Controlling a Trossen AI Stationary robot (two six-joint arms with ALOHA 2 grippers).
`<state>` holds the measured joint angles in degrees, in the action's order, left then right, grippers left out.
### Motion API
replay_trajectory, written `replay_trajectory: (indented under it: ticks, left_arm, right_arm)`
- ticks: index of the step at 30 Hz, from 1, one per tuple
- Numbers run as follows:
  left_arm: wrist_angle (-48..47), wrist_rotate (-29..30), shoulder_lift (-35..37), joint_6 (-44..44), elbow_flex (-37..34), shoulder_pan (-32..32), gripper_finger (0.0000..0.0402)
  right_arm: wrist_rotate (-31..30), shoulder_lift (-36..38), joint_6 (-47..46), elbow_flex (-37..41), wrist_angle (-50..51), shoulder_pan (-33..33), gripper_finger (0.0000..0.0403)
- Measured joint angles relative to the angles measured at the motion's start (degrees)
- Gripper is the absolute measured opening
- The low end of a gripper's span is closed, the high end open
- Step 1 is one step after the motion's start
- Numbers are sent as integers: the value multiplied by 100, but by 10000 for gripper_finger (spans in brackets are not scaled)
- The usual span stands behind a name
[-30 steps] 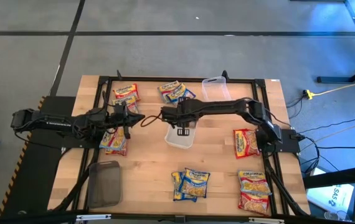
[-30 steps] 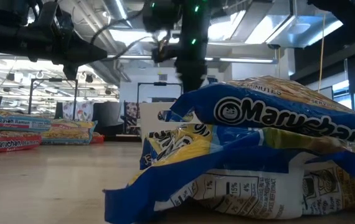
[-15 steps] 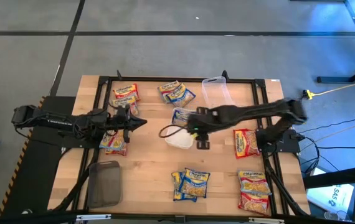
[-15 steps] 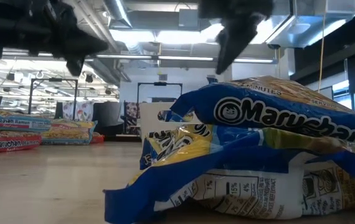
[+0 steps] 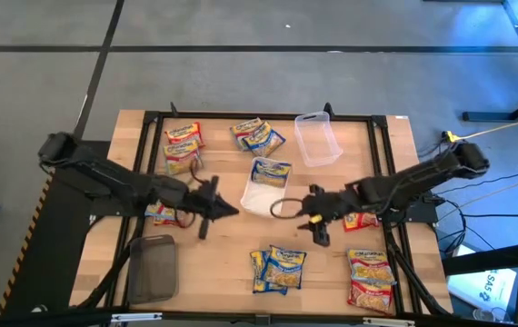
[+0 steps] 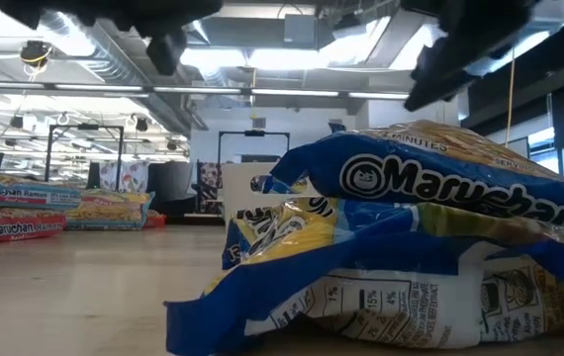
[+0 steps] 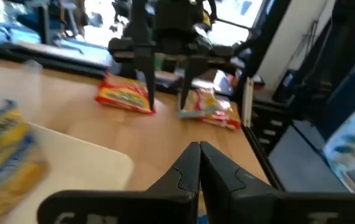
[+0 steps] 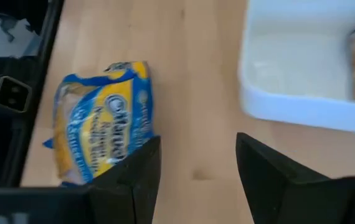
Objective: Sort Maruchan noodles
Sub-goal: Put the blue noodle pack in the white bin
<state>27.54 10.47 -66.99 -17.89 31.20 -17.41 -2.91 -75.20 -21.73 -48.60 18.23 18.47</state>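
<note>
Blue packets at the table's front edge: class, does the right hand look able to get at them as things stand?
Probably yes. The right hand is open and empty, just behind the blue packets, with only bare wood between. The left hand is shut and off to the side, not blocking.

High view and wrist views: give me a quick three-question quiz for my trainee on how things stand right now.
1. True or false: the left end effector is shut.
2. What lies in the white tray? A. a blue-bordered packet. B. a red-bordered packet. C. nothing.
3. Does the right end effector hold anything?

Key: 1. True; its fingers meet. 2. A. 3. No; it is open and empty, over bare table beside the white tray.
</note>
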Motion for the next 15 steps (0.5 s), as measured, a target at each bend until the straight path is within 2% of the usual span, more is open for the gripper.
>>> replay_trajectory:
  ticks: [5,13,15]
  left_arm:
    - [-8,78,-977,-283,606,-464,4]
    - [-10,101,-2177,-941,1241,-1018,4]
    - [-10,104,-2456,-1109,1384,-1087,4]
  right_arm:
    - [-287,0,-437,350,-580,666,179]
    - [-1487,-42,-1787,607,-764,1728,179]
    - [-1634,-39,-2203,607,-828,1906,179]
